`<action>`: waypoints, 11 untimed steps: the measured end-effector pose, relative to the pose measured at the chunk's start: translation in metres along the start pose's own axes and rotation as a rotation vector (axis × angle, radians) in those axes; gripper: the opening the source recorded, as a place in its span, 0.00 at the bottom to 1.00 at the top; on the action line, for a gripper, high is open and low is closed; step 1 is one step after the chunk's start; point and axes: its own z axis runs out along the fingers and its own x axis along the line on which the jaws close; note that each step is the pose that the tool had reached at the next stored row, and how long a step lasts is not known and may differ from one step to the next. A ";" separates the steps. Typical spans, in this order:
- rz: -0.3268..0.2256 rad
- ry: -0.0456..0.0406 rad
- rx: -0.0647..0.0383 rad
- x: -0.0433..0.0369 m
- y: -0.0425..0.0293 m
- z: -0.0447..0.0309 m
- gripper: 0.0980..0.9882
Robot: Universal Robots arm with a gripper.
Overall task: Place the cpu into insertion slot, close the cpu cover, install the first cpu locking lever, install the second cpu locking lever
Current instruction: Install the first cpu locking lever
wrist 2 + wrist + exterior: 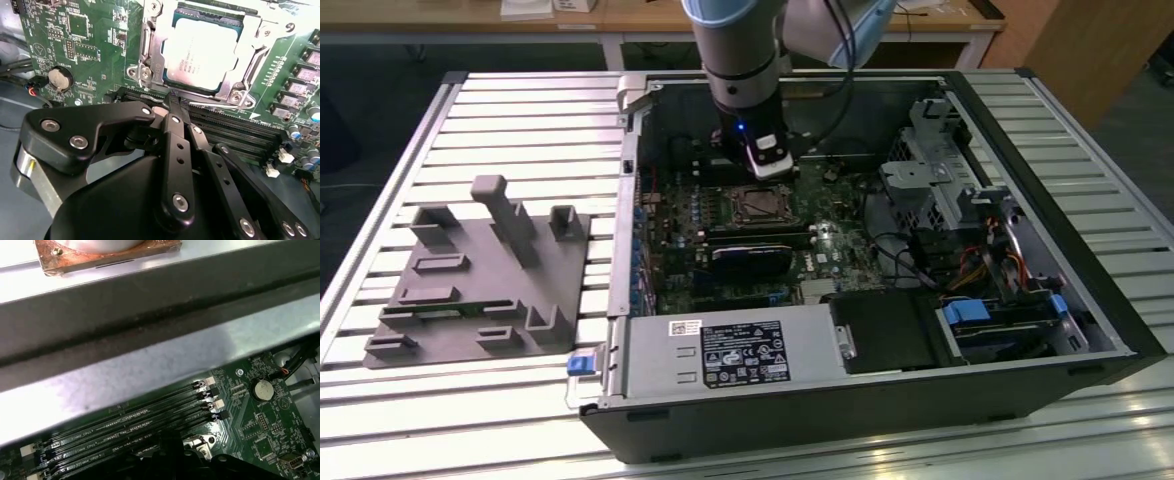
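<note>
The cpu (200,52) lies flat in the insertion slot (759,205), pale metal top up. The silvery cpu cover (150,42) frames it and appears folded down around it. A thin wire locking lever (225,103) runs along the socket edge nearest the gripper. In the second wrist view my gripper (172,101) has its black fingers (176,150) drawn together, tips right at that lever-side edge, nothing visibly pinched. In the exterior view the gripper (770,172) hangs just behind the socket, inside the open computer case (1121,340).
Long black memory slots (235,132) lie between the gripper and the socket; they also appear as memory slots (125,432) beside the case wall (150,360). A coin battery (60,78) sits on the green board. A grey fixture block (480,275) stands on the slatted table at the exterior view's left.
</note>
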 end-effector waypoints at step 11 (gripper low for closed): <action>0.001 -0.0229 0.007 0.0008 -0.0013 0.0054 0.01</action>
